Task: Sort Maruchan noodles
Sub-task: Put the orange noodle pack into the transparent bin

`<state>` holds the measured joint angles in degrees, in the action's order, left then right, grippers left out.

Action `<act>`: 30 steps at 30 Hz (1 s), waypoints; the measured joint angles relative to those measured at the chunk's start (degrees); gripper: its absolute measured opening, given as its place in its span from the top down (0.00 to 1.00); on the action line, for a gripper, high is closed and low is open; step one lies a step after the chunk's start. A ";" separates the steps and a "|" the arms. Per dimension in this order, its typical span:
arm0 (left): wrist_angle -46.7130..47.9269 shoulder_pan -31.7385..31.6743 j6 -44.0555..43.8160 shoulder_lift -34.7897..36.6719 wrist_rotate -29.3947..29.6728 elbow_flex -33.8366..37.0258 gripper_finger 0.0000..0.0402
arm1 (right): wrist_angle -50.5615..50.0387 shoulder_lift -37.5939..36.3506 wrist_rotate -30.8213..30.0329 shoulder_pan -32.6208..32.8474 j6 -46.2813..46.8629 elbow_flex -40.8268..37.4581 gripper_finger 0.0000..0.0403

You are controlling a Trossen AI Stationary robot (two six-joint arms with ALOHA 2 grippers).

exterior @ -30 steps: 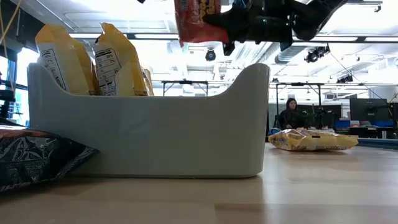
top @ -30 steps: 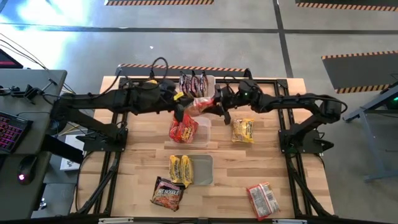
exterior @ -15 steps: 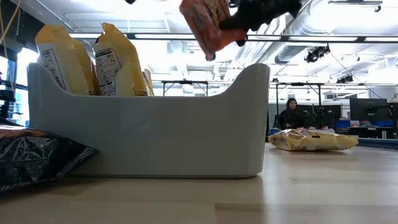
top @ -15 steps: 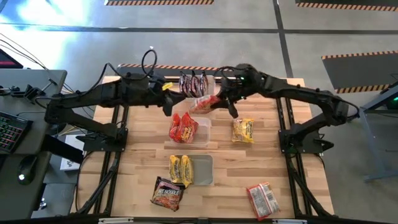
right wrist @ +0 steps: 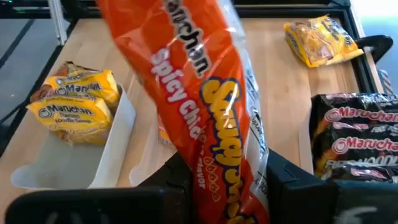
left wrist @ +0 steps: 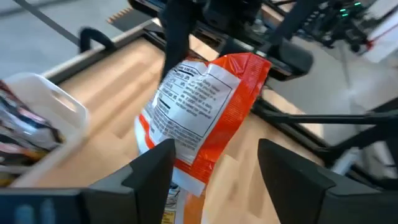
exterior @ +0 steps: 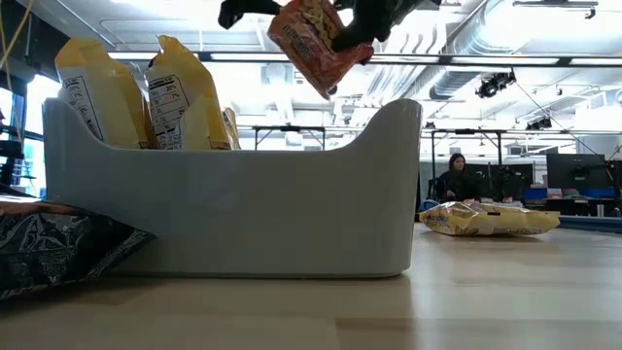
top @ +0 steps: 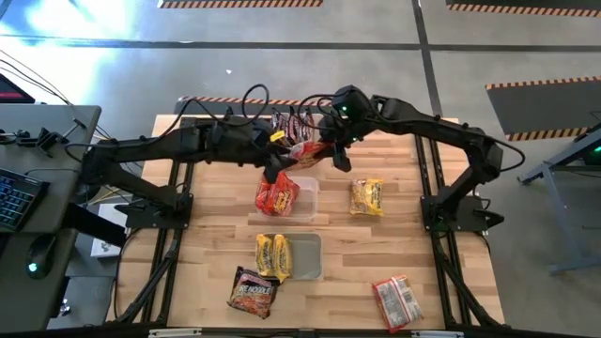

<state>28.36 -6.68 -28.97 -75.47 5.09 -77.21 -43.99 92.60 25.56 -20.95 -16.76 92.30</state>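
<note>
Over the wooden table [top: 216, 235], the right gripper [top: 331, 150] pinches a red noodle packet [top: 308, 154] in midair above the tubs; the left gripper [top: 273, 169] stands open just beside it.

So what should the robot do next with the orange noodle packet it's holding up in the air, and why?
Probably the right gripper should hand the orange packet to the left gripper in midair, to go into the middle tub. It is shut on that packet above the table, the left gripper stands open beside it, and that tub already holds red packets.
</note>
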 joint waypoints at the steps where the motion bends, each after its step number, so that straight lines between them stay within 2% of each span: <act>1: 0.04 0.00 0.90 -0.01 1.10 0.00 0.43 | -0.26 0.08 -0.11 -0.02 0.17 0.22 0.79; 18: -0.39 0.40 8.58 0.49 6.09 0.07 0.42 | 0.35 0.04 0.01 0.47 1.32 -0.12 0.80; 30: -5.25 -1.25 12.19 -3.89 0.45 0.09 0.43 | 2.68 0.04 1.47 0.50 2.48 -0.16 0.79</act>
<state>23.11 -7.92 -16.77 -79.36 5.53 -77.12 -41.31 92.64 27.03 -20.45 -14.28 92.14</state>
